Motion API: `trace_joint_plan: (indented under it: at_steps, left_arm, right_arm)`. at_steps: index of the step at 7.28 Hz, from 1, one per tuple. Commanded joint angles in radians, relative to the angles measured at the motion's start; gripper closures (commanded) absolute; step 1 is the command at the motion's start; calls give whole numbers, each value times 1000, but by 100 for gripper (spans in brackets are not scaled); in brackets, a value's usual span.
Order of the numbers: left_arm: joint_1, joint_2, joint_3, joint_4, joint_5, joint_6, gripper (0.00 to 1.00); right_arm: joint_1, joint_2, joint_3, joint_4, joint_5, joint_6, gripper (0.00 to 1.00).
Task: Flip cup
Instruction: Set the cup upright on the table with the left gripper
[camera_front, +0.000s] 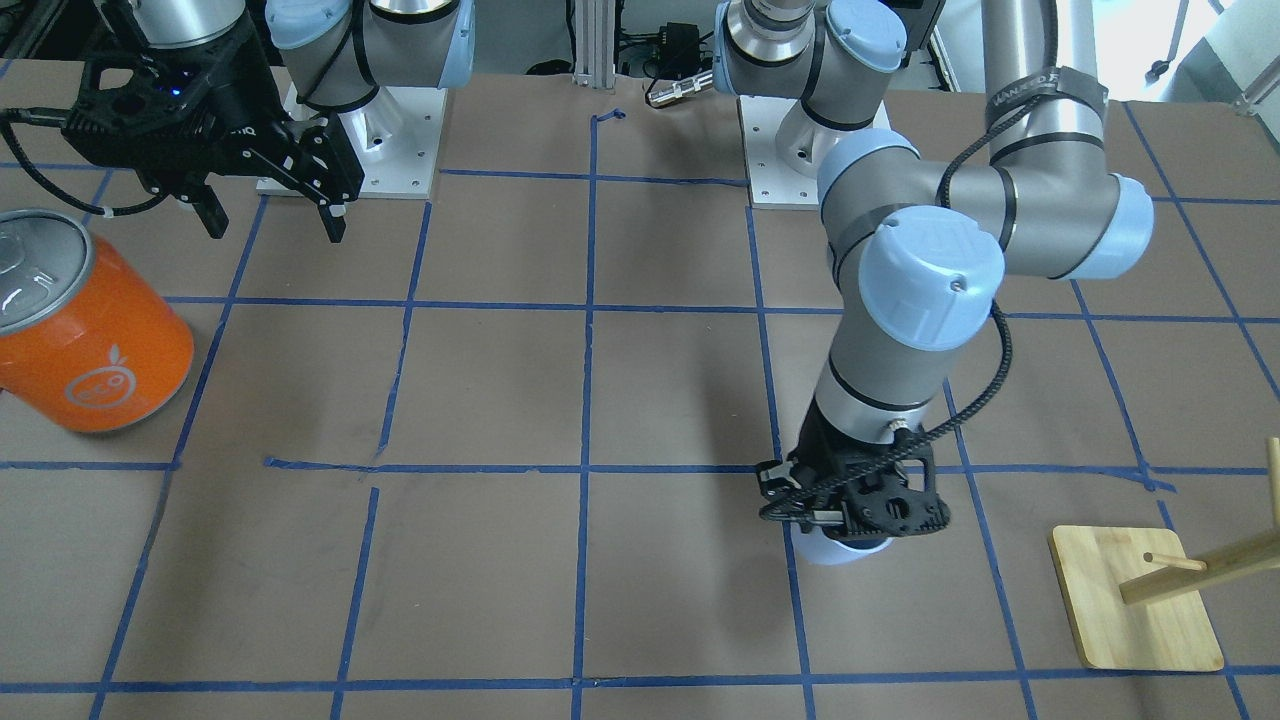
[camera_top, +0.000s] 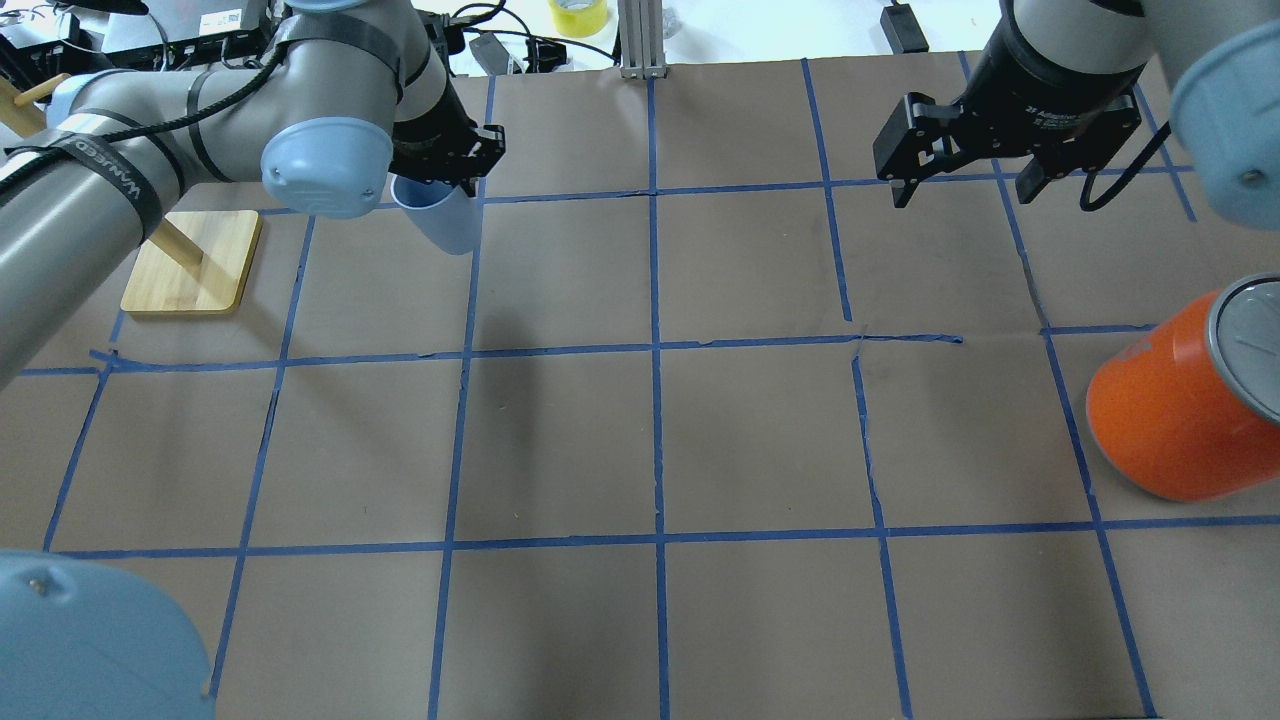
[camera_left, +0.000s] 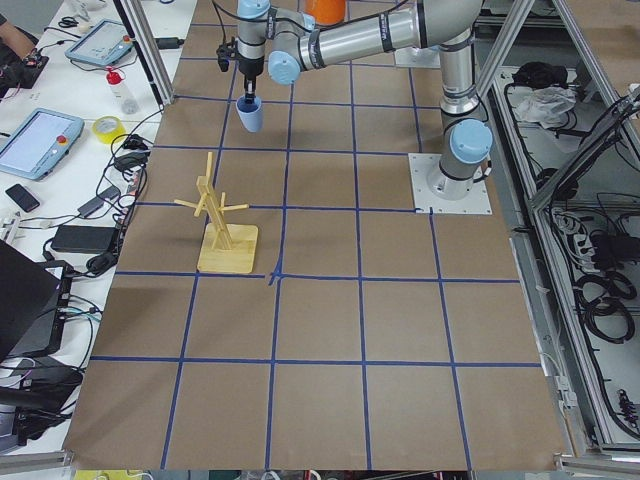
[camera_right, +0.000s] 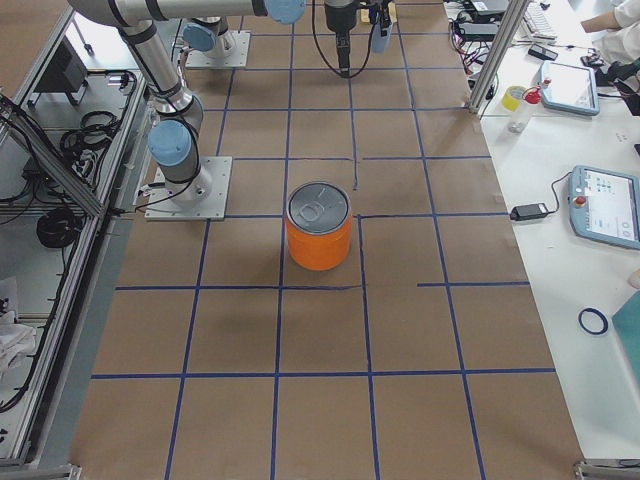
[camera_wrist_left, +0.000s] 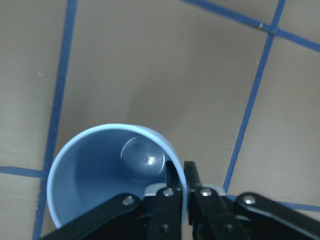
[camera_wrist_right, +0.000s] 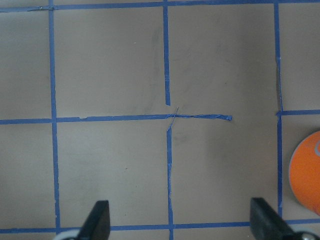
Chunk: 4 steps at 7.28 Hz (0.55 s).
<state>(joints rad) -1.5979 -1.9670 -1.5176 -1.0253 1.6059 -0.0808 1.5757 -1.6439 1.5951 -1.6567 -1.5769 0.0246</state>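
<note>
Lavender cup (camera_wrist_left: 90, 175) rim — left gripper (camera_wrist_left: 181, 171) clamped, seemingly.

The black strap (camera_top: 128, 185) round my left arm (camera_top: 50, 235) bears white capitals that look like "WANEED", though I cannot be sure. The collar above my right gripper (camera_top: 963, 190) carries small white print, seemingly "2F Adaptive". The large orange metal can with silver top (camera_front: 100, 340) shows a white round fruit emblem, its lettering unreadable.

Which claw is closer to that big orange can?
Right. The right gripper hangs open on the same side as the orange can, not touching it; the left gripper is across the table, pinching the cup by its rim.
</note>
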Motion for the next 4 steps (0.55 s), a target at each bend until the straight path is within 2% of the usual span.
trace_joint_plan:
  at_steps: [1, 4]
  left_arm:
    - [97, -35, -19, 60, 23, 139, 100]
    - [101, -104, -55, 117, 28, 133, 100]
  right_arm:
    - [1, 0, 0, 0, 0, 0, 0]
    - [3, 0, 0, 2, 0, 0, 0]
